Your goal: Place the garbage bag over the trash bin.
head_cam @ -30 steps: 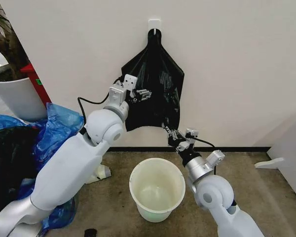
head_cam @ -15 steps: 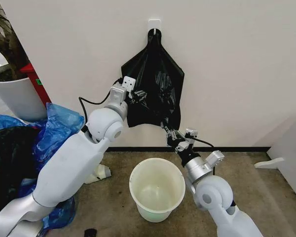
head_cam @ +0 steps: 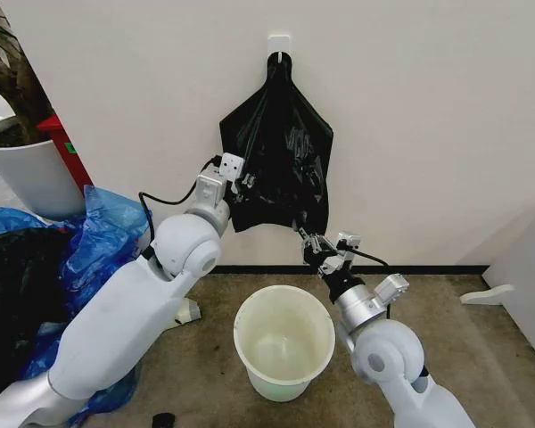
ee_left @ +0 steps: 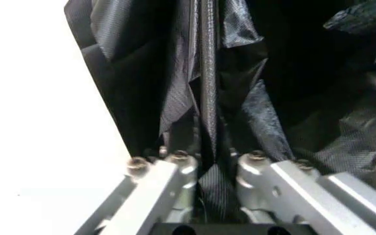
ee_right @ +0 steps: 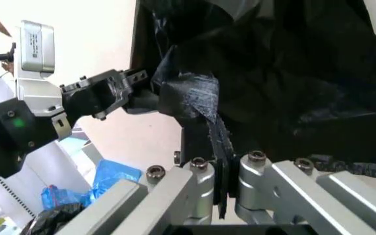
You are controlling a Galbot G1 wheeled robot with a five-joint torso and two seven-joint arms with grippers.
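The garbage bag [head_cam: 285, 192], glossy wrinkled black film, hangs against the wall from a white hook [head_cam: 279, 40]. My left gripper [head_cam: 249, 184] is closing on a fold at the bag's left edge; the left wrist view shows the film [ee_left: 211, 122] between the fingers of my left gripper [ee_left: 214, 166]. My right gripper [head_cam: 305, 234] is shut on the bag's lower right corner, with a black strip [ee_right: 217, 137] caught in the right gripper [ee_right: 224, 166]. The trash bin [head_cam: 283, 339], an off-white bucket, stands open on the floor below.
A large white plant pot [head_cam: 27, 174] and a red stand [head_cam: 67, 147] are at the far left. Blue plastic bags [head_cam: 107, 223] are heaped beside my left arm. A small black object [head_cam: 163, 419] lies on the floor. A white bracket [head_cam: 486, 294] sits at the right wall.
My left gripper has moved slightly down and to the left along the bag's left edge. The right gripper has hardly moved.
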